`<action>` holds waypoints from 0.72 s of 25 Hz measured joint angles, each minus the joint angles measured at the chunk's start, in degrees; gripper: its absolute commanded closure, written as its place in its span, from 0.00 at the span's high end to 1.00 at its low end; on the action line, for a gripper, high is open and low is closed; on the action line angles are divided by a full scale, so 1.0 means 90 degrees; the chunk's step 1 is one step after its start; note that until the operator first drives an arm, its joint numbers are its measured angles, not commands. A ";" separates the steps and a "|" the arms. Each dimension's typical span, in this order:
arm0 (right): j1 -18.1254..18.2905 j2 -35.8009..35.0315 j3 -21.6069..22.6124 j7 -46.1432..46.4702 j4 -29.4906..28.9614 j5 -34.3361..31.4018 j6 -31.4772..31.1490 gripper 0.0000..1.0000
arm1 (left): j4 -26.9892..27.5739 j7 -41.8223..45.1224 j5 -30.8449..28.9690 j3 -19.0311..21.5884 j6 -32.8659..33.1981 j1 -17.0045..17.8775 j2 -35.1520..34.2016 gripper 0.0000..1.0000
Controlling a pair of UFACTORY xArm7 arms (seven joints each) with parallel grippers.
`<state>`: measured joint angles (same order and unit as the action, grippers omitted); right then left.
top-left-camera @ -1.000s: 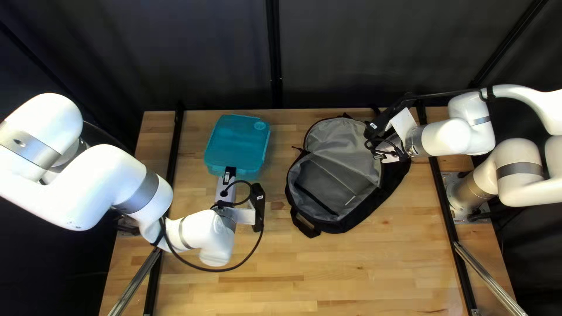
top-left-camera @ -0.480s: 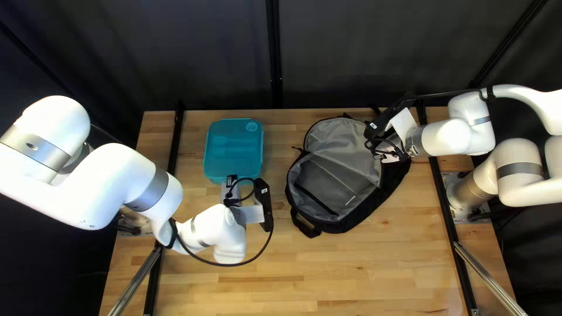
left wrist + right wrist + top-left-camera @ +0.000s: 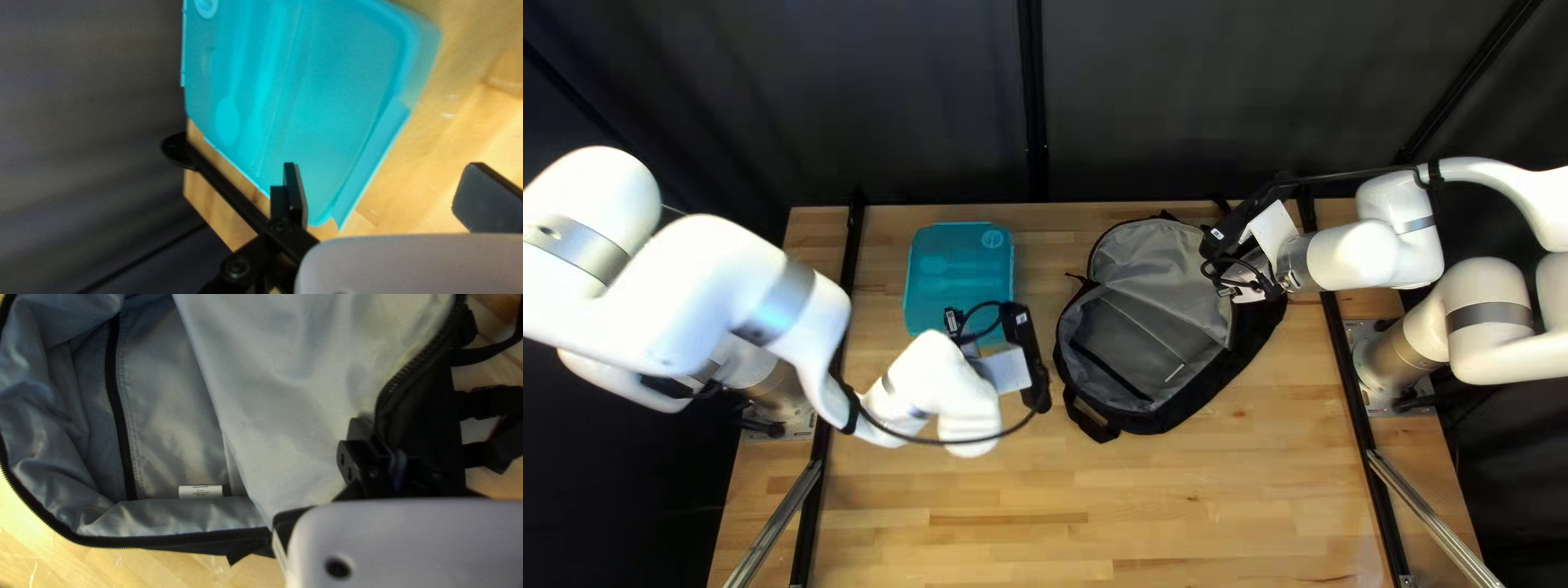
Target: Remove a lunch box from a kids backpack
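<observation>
The worktop (image 3: 1187, 501) is bearing the removed lunch box (image 3: 948, 278); left fingers (image 3: 296, 196) are standing apart, right fingers (image 3: 360, 433) gripping the backpack (image 3: 1149, 332), release seemingly remaining.

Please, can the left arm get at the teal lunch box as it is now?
Probably yes: the left gripper is open and close to the lunch box, with nothing seen between them.

Apparently passable opening in backpack (image 3: 1233, 365)

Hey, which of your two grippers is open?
The left gripper: its fingers stand wide apart, whereas the right gripper is shut on the backpack.
</observation>
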<state>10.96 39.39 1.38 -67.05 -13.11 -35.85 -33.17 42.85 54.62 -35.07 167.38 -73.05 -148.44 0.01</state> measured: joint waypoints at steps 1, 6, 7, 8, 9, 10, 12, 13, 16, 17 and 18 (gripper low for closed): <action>0.0000 0.0000 0.0000 0.0000 0.0000 0.0000 0.0000 0.00 | 0.0143 -0.0155 0.0148 -0.0026 -0.0113 -0.0011 0.0117 1.00; 0.0000 0.0000 0.0000 0.0000 0.0000 0.0000 0.0000 0.00 | 0.1422 -0.0907 0.0887 -0.0119 -0.1094 -0.0028 0.0344 1.00; 0.0000 0.0000 0.0000 0.0000 0.0000 0.0000 0.0000 0.00 | 0.1725 -0.1040 0.1026 -0.0124 -0.1332 -0.0022 0.0342 1.00; 0.0000 0.0000 0.0000 0.0000 0.0000 0.0000 0.0000 0.00 | 0.2028 -0.1174 0.1167 -0.0129 -0.1582 -0.0013 0.0328 1.00; 0.0000 0.0000 0.0000 0.0000 0.0000 0.0000 0.0000 0.00 | 0.2242 -0.1265 0.1272 -0.0133 -0.1766 -0.0007 0.0313 1.00; 0.0000 0.0000 0.0000 0.0000 0.0000 0.0000 0.0000 0.00 | 0.2437 -0.1340 0.1367 -0.0137 -0.1941 -0.0005 0.0300 1.00; 0.0000 0.0000 0.0000 0.0000 0.0000 0.0000 0.0000 0.00 | 0.2797 -0.1423 0.1541 -0.0165 -0.2264 -0.0019 0.0293 1.00; 0.0000 0.0000 0.0000 0.0000 0.0000 0.0000 0.0000 0.00 | 0.2969 -0.1449 0.1631 -0.0186 -0.2423 -0.0036 0.0309 1.00; 0.0000 0.0000 0.0000 0.0000 0.0000 0.0000 0.0000 0.00 | 0.3369 -0.1465 0.1833 -0.0200 -0.2855 -0.0049 0.0431 1.00; 0.0000 0.0000 0.0000 0.0000 0.0000 0.0000 0.0000 0.00 | 0.3422 -0.1454 0.1865 -0.0181 -0.2923 -0.0034 0.0472 1.00; 0.0000 0.0000 0.0000 0.0000 0.0000 0.0000 0.0000 0.00 | 0.3459 -0.1444 0.1890 -0.0163 -0.2974 -0.0016 0.0508 1.00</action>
<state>10.96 39.39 1.38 -67.05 -13.11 -35.85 -33.17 73.99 41.63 -18.06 165.92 -99.82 -148.59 4.58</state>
